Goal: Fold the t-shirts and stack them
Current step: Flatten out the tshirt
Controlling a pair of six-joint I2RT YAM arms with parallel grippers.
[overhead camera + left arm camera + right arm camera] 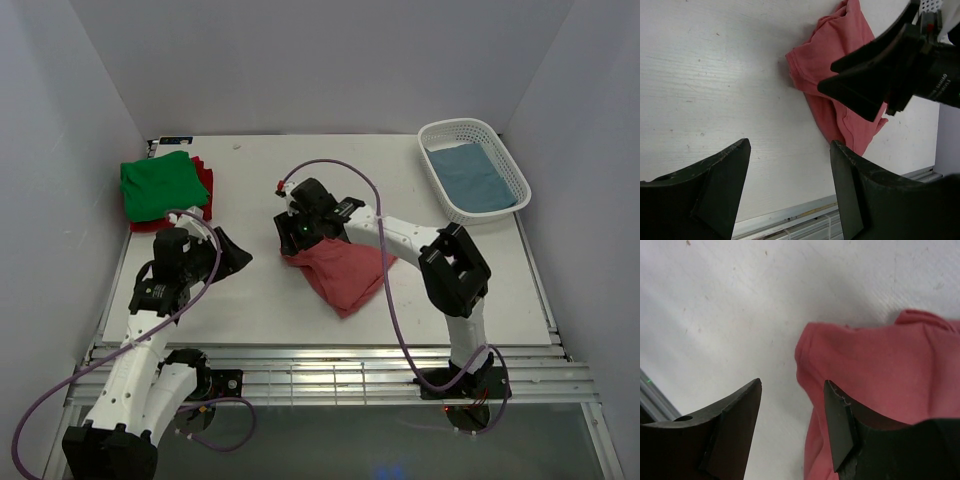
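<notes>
A dusty pinkish-red t-shirt (347, 277) lies bunched in a rough folded wedge mid-table. My right gripper (292, 238) hovers at its left edge, open. In the right wrist view one finger is over the pink shirt (880, 365) and the other over bare table, and the right gripper (793, 382) clamps nothing. My left gripper (236, 256) is open over bare table to the left of the shirt, with the left gripper (790, 145) empty and the pink shirt (825, 60) ahead of it. A folded green t-shirt (158, 185) sits on a dark red t-shirt (205, 180) at the far left. A grey-blue t-shirt (472, 176) lies in the basket.
The white lattice basket (455, 128) stands at the far right corner. The table's near edge is a metal rail (320, 352) above the arm bases. White walls close in the back and both sides.
</notes>
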